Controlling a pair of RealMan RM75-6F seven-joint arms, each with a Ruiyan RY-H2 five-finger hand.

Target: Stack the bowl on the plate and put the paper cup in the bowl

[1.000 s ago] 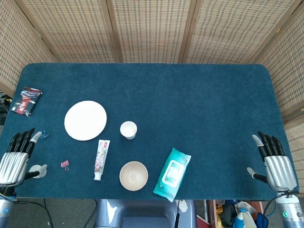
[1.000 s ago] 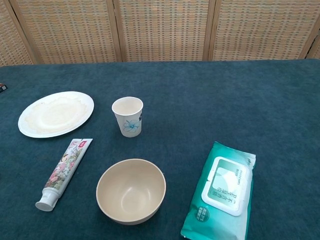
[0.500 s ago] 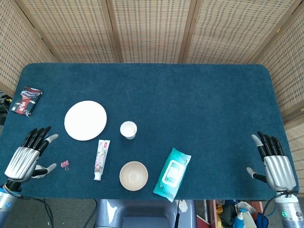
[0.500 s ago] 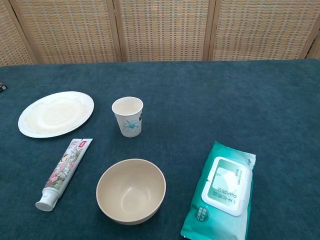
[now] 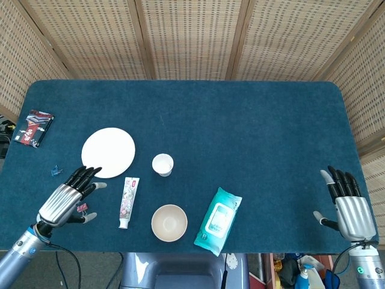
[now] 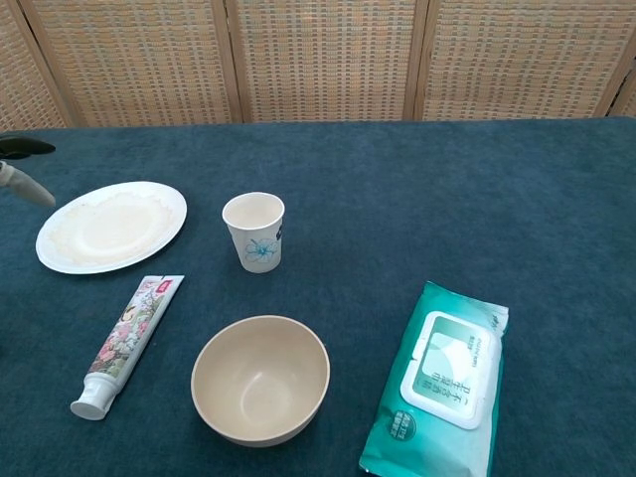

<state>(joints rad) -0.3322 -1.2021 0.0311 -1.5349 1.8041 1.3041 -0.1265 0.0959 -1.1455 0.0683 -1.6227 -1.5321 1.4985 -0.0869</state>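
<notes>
The bowl (image 5: 169, 223) sits at the near edge of the blue bench (image 5: 252, 132), between the toothpaste tube (image 5: 127, 201) and the pack of wipes (image 5: 218, 220). The paper cup (image 5: 162, 164) stands just behind the bowl, and the white plate (image 5: 108, 152) lies to its left. The left hand (image 5: 66, 201) is near the plate with its fingers (image 5: 84, 176) spread and holding nothing, and the right hand (image 5: 351, 211) is far off at the right edge, also spread and holding nothing.

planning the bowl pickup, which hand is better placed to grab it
Left, probably. The left hand is open over the table to the left of the toothpaste, fairly near the bowl. The right hand is open at the table's far right edge, beyond the wipes pack.
</notes>
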